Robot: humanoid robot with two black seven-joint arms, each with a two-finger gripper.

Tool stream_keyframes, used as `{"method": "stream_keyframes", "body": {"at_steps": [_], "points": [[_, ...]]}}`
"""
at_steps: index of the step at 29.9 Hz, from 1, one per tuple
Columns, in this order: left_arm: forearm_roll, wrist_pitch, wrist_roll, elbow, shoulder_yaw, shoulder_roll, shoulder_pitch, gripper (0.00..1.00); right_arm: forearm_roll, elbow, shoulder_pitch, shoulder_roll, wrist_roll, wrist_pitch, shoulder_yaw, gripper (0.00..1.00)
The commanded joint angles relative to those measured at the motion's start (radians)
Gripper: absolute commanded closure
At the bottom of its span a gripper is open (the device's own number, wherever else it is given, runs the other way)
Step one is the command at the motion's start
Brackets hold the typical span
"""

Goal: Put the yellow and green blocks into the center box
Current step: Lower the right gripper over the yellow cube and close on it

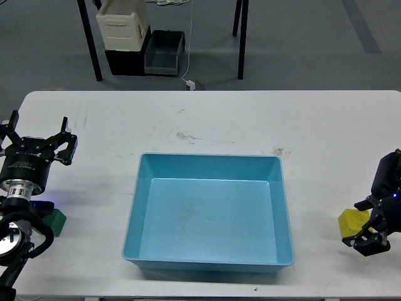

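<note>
The light-blue center box (133, 213) sits mid-table, and nothing lies in it. The yellow block (351, 222) is on the table right of the box, near the front right edge. My right gripper (364, 224) is at the block, with dark fingers above and below it; I cannot tell whether they press on it. The green block (57, 221) lies at the front left, partly hidden behind my left arm. My left gripper (37, 130) is open and empty. It points away from me, well beyond the green block.
The white table's far edge (213, 92) runs across the view. Beyond it, on the floor, stand a cream bin (123, 25) on a black crate (125, 61), a grey crate (165, 53) and black table legs (91, 44).
</note>
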Motion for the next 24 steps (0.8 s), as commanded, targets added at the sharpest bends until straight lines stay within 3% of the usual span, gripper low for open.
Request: {"method": "stream_keyframes", "body": {"at_steps": [1,24], "points": [[-0.001,0.000,0.000,0.011,0.000,0.000,0.000,0.00,0.000,-0.032,-0.003,0.029,0.000,0.000,-0.001,0.02],[-0.001,0.000,0.000,0.028,0.000,-0.006,0.002,0.00,0.000,-0.033,0.028,0.040,0.000,0.000,-0.008,0.01]]}}
